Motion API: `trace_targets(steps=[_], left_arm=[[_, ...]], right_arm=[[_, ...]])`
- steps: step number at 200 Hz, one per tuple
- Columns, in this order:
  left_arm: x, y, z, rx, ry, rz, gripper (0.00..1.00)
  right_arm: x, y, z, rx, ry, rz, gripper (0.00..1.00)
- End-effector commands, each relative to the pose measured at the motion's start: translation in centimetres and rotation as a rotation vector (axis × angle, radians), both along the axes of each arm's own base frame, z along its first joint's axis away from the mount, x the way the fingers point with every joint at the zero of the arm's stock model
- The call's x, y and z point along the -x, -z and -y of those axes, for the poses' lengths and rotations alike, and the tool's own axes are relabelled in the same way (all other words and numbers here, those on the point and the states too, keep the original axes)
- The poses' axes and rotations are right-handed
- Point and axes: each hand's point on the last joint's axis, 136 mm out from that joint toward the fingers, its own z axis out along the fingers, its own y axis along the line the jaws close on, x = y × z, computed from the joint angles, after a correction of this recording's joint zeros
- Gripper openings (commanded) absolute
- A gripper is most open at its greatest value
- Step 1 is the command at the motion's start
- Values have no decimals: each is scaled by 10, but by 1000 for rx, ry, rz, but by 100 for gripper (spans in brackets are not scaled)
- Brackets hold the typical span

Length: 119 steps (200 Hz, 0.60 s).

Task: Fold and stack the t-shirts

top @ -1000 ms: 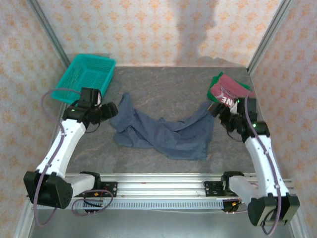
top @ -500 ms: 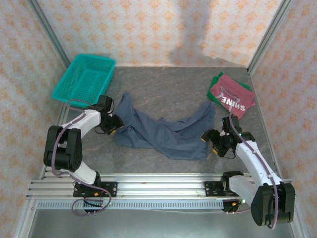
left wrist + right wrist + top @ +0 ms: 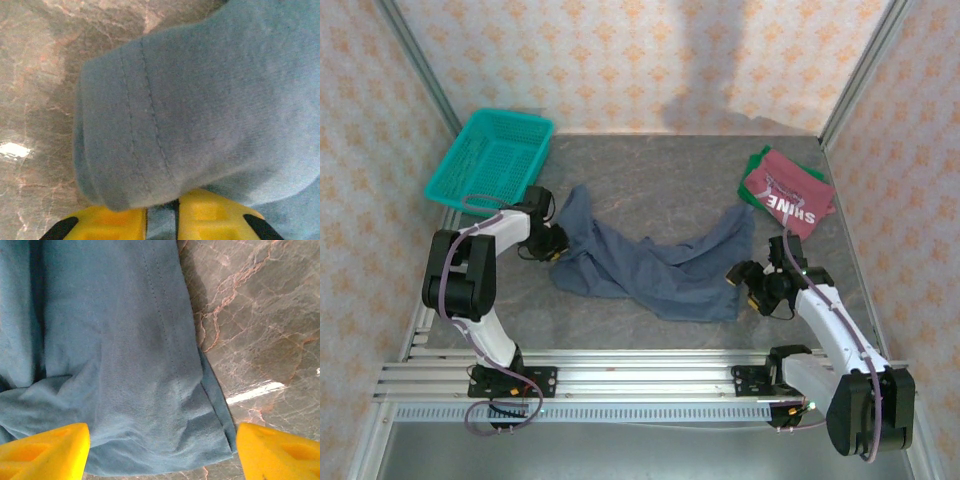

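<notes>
Clamping the slate-blue t-shirt (image 3: 650, 270) at its 9 o'clock edge: left gripper (image 3: 161, 222); right gripper (image 3: 162, 452) spread apart over the 4 o'clock hem.

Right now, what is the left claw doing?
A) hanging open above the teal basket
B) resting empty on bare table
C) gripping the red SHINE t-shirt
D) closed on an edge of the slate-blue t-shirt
D: the left wrist view shows the left claw closed, with a sliver of the slate-blue t-shirt pinched between its yellow tips.
</notes>
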Motion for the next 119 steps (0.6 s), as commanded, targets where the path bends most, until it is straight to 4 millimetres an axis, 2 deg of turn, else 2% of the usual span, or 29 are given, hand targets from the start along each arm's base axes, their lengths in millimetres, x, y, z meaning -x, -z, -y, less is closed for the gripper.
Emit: trace_targets(steps=[1,25,67,89,119], left_arm=[[-8,-4,-3,-19,7,28,14],[-6,-17,-2,-16,25,37,0],[-9,-56,7,47,27,130,0],[-8,-81,9,57,41,176,0],[-7,-115,13,75,59,239,0]], right_arm=[[1,2,2,13,16,1,77],[2,4,4,23,31,-3,76],[-4,6,5,19,56,2,73],[-7,6,-3,-25,42,-8,67],[13,11,-14,-54,-17,-84,57]])
